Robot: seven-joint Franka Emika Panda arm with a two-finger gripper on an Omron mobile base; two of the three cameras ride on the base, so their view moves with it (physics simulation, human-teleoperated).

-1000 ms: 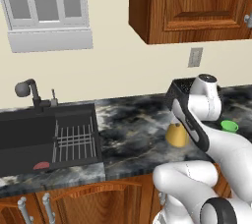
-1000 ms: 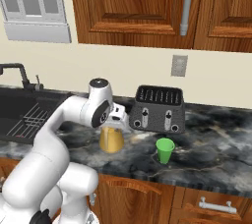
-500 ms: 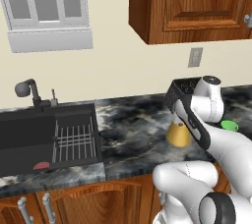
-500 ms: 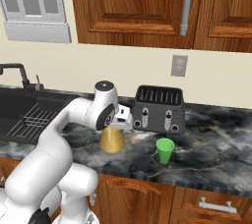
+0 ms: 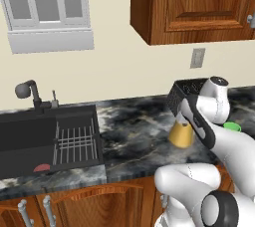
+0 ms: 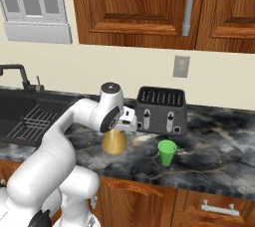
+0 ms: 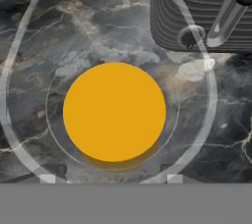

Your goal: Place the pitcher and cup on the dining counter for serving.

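The pitcher [image 6: 114,142] stands around the middle of the worktop's [image 6: 219,164] depth, beside the toaster [image 6: 161,110]. The gripper [image 6: 130,121] hangs directly above for a top grab; whether its jaws grip, I cannot tell.

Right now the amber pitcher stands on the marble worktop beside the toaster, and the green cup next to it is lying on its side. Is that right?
Not quite. The green cup is standing upright with its mouth upward, not lying on its side; the right base view shows this. The rest holds: the amber pitcher stands on the marble worktop beside the toaster.
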